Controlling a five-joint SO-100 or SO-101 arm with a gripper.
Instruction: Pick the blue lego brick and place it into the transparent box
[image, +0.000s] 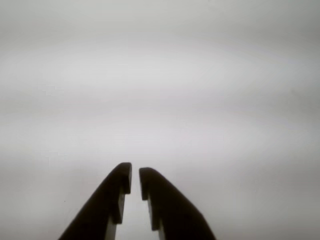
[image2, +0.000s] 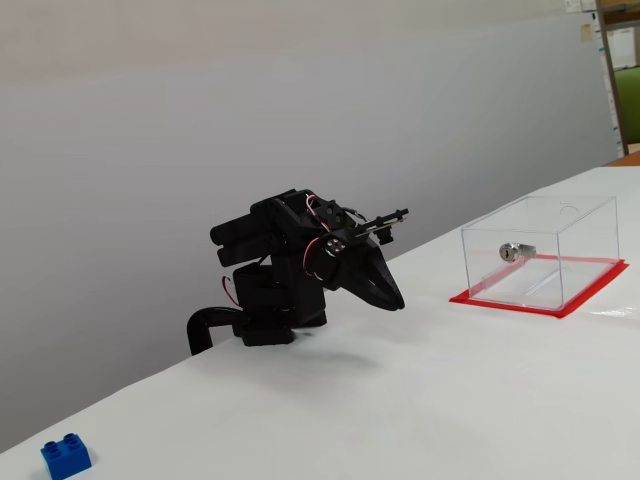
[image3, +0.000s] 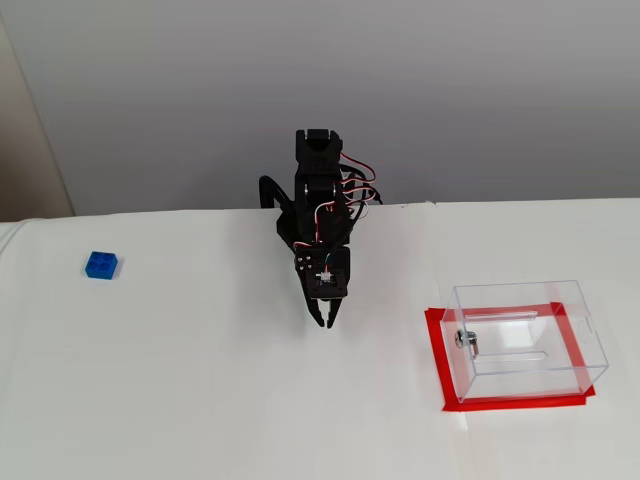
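The blue lego brick (image2: 66, 456) (image3: 101, 265) lies on the white table, far to the left of the arm in both fixed views. The transparent box (image2: 560, 250) (image3: 520, 300), with a red base rim and a silver lock cylinder (image2: 510, 251) (image3: 464, 339), stands to the right of the arm. My gripper (image: 135, 171) (image2: 396, 300) (image3: 326, 322) is shut and empty, pointing down just above the table between the two. The wrist view shows only the fingers over bare white table.
The black arm base (image2: 262, 320) (image3: 300, 225) sits at the table's back edge by a grey wall. A shelf (image2: 622, 70) shows at the far right in a fixed view.
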